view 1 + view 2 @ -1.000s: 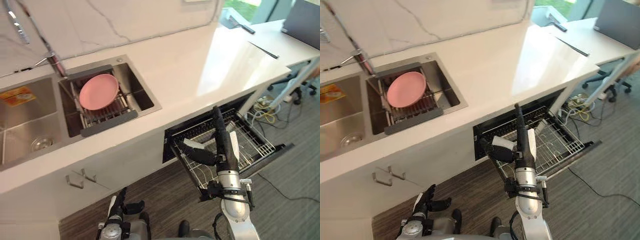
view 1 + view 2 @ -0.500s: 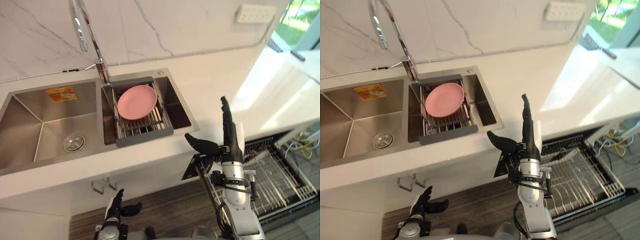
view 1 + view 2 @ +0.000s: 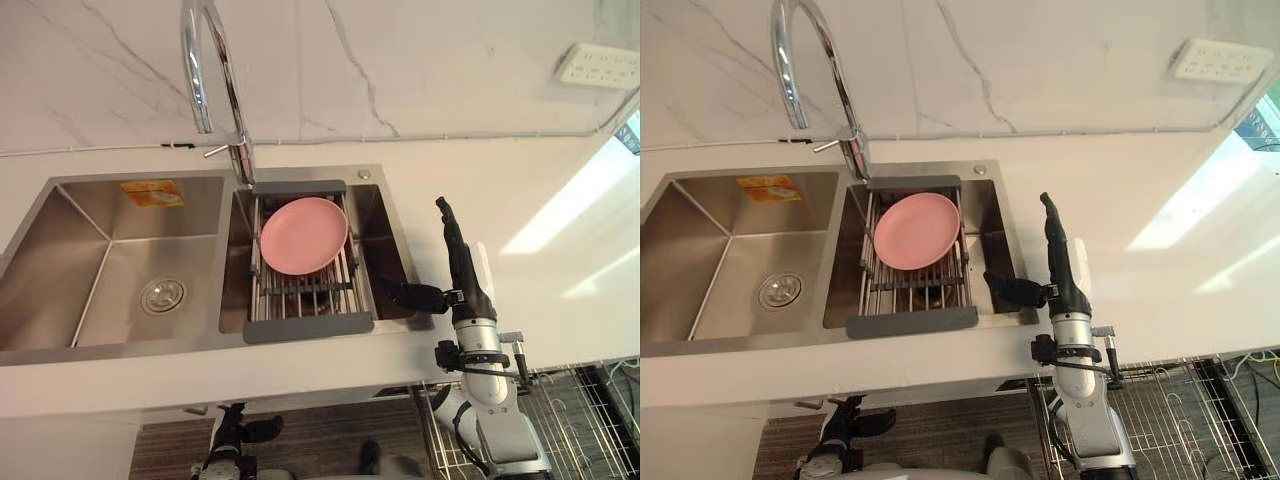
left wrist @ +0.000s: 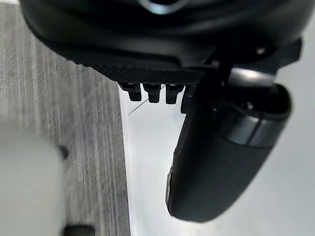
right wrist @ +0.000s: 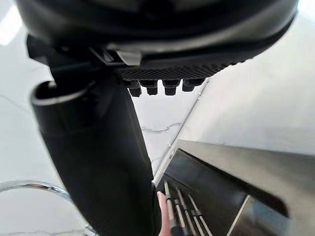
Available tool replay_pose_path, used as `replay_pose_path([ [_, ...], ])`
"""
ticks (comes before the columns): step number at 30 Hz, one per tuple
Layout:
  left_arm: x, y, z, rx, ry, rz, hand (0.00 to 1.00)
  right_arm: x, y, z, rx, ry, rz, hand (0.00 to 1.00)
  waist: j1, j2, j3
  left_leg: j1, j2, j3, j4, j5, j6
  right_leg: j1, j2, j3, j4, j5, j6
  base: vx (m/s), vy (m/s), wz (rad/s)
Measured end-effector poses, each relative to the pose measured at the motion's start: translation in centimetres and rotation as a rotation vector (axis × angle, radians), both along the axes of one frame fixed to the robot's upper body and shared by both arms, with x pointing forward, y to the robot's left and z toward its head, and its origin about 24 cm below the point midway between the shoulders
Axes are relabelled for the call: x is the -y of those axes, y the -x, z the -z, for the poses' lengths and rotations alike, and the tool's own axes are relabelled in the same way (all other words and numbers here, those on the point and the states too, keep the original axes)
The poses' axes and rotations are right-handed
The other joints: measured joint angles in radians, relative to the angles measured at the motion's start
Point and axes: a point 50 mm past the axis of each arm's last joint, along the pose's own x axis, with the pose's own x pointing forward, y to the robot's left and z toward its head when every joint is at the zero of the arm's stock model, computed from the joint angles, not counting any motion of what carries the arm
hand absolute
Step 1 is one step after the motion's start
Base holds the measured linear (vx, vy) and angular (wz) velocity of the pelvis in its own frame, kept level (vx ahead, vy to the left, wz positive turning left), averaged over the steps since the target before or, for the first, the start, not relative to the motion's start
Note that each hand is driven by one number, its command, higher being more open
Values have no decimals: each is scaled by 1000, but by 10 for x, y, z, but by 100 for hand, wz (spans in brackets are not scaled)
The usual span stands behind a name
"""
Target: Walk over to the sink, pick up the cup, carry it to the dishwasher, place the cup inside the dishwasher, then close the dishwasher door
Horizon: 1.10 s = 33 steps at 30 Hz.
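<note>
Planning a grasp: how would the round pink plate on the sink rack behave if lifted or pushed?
The round pink plate looks rigid and glossy, so probably slippery. It rests on bars of the grey metal rack, so a push may slide it. Shallow and flat, it seems unlikely to roll.

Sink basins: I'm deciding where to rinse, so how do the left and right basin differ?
The left basin is wider; the right basin is narrower. The left basin lies bare, showing its drain and a sticker on its back wall; the right basin holds a rack with a pink plate on it. Both are steel.
</note>
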Motion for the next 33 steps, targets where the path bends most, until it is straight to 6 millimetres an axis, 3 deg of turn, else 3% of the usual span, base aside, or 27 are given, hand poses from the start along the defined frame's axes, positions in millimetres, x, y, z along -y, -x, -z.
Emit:
replay_pose_path([
  [1,1,-1,-1,9,1,13,100,-4,-3,4,-19,-6,-20,100,3,-13,-1,7,2,0,-26,33,21,12,5,10,-31,12,7,-26,55,9],
  [5,-4,-4,-3,30,-28,35,100,-14,-3,6,-38,-2,-80,100,7,-40,-1,1,-8,-2,-18,35,21,41,-2,14,-89,36,14,-95,29,0],
  [16,-7,-2,-3,49,-72,-5,100,-8,-2,6,-43,42,-89,100,-5,-30,1,-26,9,-34,-48,65,10,48,21,-14,-164,90,-2,-63,-39,7],
  [17,-6,-1,-3,48,-70,-7,100,-12,-6,17,-101,80,-143,100,-11,-27,7,-22,18,-59,-72,76,0,62,38,-37,-192,100,-8,0,0,0],
  [21,-6,-1,-3,49,-70,-7,100,-12,-6,17,-101,80,-144,100,-11,-27,7,-21,18,-58,-72,76,0,62,38,-37,-192,100,-8,0,0,0],
  [33,-9,7,1,18,-61,-77,100,-31,-3,32,-149,-50,-122,100,-27,-27,9,49,30,3,-101,75,-1,89,41,17,-181,97,-7,-28,-4,-13],
])
